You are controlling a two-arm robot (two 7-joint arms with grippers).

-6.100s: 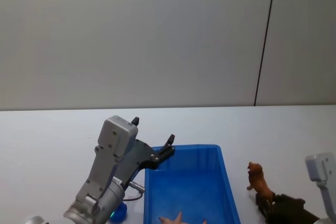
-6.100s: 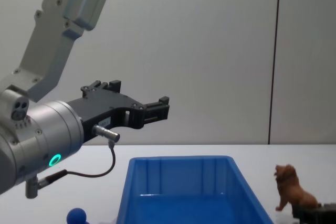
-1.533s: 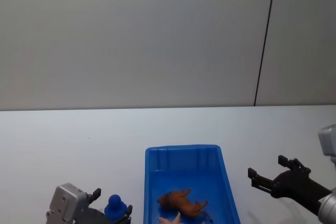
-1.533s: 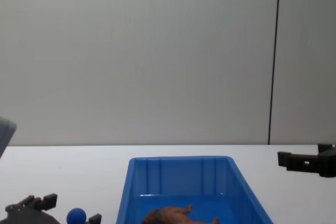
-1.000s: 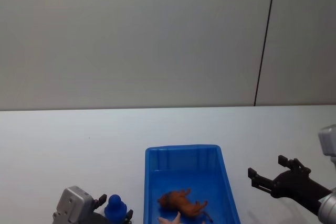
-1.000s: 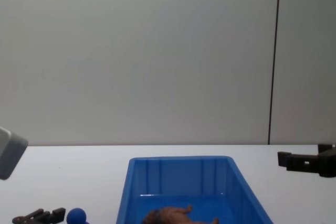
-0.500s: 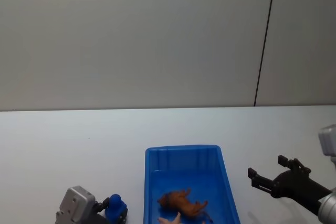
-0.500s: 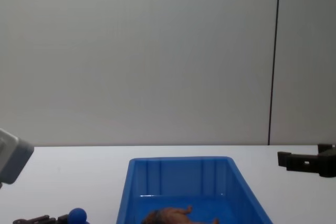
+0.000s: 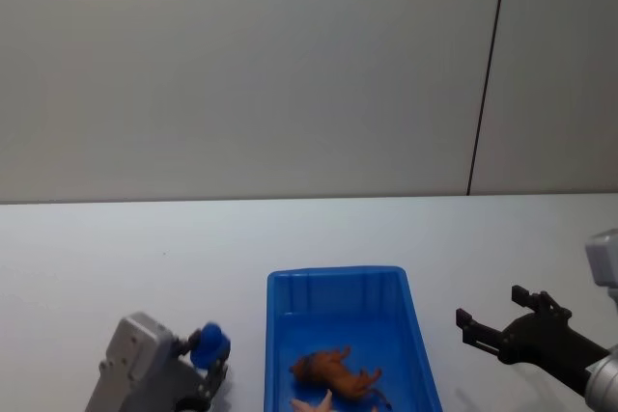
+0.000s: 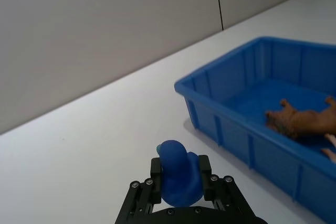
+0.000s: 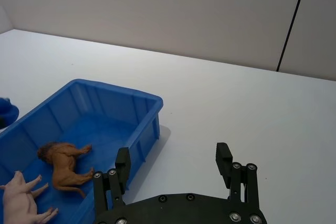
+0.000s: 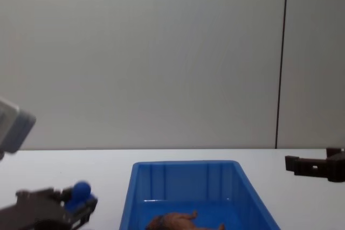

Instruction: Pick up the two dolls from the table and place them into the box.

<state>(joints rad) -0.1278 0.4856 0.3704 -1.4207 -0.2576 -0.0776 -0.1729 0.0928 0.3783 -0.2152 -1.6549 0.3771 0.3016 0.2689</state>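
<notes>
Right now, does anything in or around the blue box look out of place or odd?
One thing stands out: a pale pink toy lies in the box beside the lion, which has toppled onto its side. The left claw grips the blue doll beside the box; the right claw is open.

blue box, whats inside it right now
Inside the blue box a brown lion lies on its side, with a pale pink toy beside it, partly cut off. The near end of its floor is hidden.

Left end effector (image 10: pixel 179 181) clamped, raised low; right end effector (image 11: pixel 173 163) spread wide, hovering.
</notes>
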